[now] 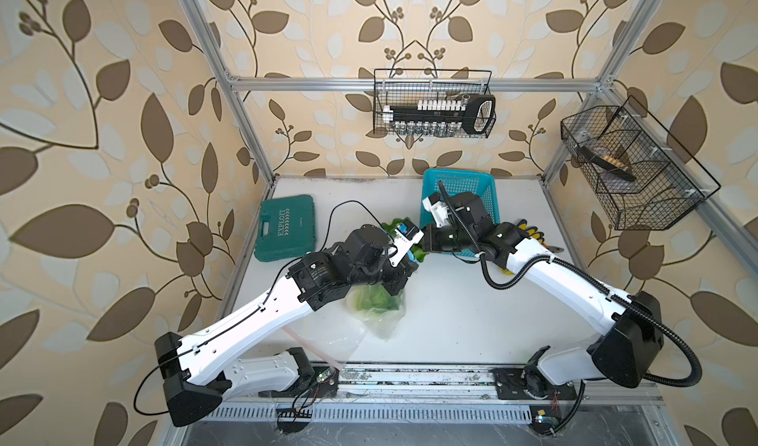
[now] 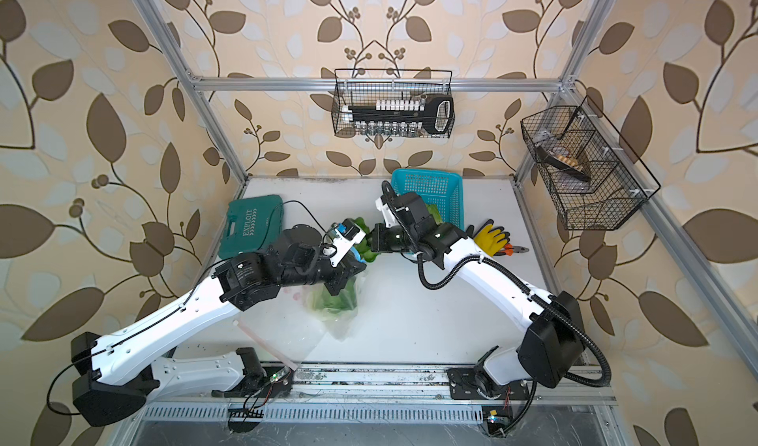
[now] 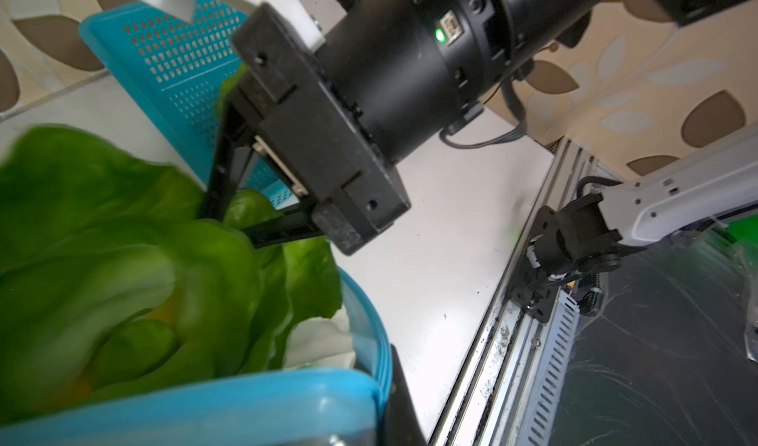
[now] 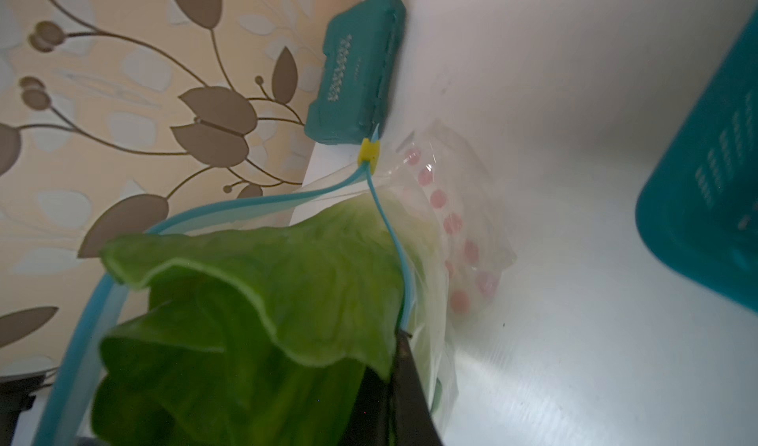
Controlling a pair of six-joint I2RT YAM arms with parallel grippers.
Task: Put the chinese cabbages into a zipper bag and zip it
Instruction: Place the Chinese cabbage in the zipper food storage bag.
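A clear zipper bag (image 1: pixel 381 321) with a blue zip strip (image 3: pixel 205 407) hangs at mid-table. My left gripper (image 3: pixel 385 403) is shut on its rim and holds the mouth up. Green leaves of a chinese cabbage (image 1: pixel 371 300) show through the plastic in both top views. My right gripper (image 3: pixel 223 224) is shut on the bag's rim beside the leafy end of another chinese cabbage (image 3: pixel 123 259), which sits in the bag's mouth. In the right wrist view that cabbage (image 4: pixel 266 300) hides most of the right gripper (image 4: pixel 389 399). The yellow slider (image 4: pixel 368 156) sits at the far end of the zip.
A blue plastic basket (image 1: pixel 484 193) stands at the back right with green leaves (image 2: pixel 432 212) inside. A teal tool case (image 1: pixel 287 226) lies at the back left. Yellow gloves (image 2: pixel 490 236) and pliers (image 2: pixel 512 249) lie right of the basket. Wire baskets (image 1: pixel 434 103) hang on the walls.
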